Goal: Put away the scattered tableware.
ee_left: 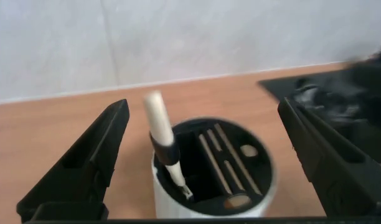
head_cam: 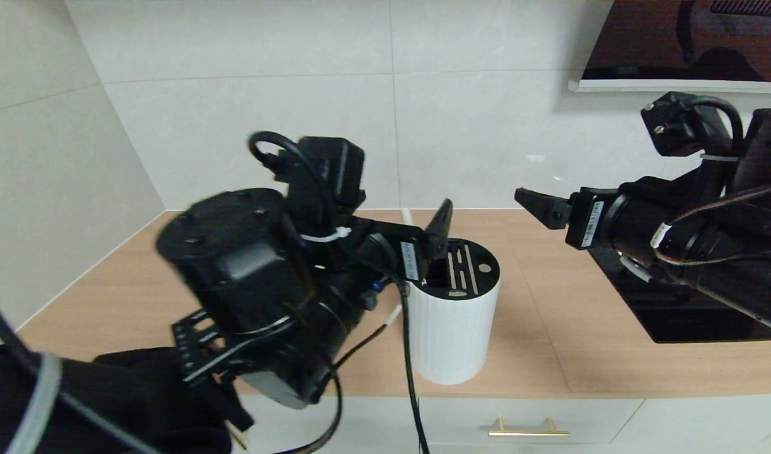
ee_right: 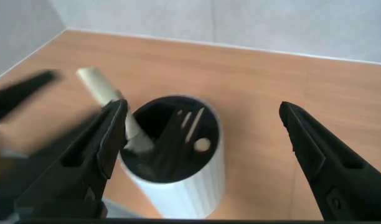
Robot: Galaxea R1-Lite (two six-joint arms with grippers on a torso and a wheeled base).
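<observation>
Head view: ribbed white utensil holder (head_cam: 451, 328) on wooden counter (head_cam: 549, 328); left gripper (head_cam: 439, 233) just above its lid.
Left wrist view: jaws spread, empty; cream-handled utensil (ee_left: 160, 134) leans in the holder's open compartment.
Right wrist view: right gripper (ee_right: 202, 109) spread, empty.
Risk: a finger snagging the leaning handle could topple the holder.

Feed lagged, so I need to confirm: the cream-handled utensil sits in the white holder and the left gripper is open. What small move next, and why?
Probably raise the left gripper straight up, clear of the holder. Its fingers are open, and the cream-handled utensil leans in the holder's large opening, touching neither finger, so it looks released.
</observation>
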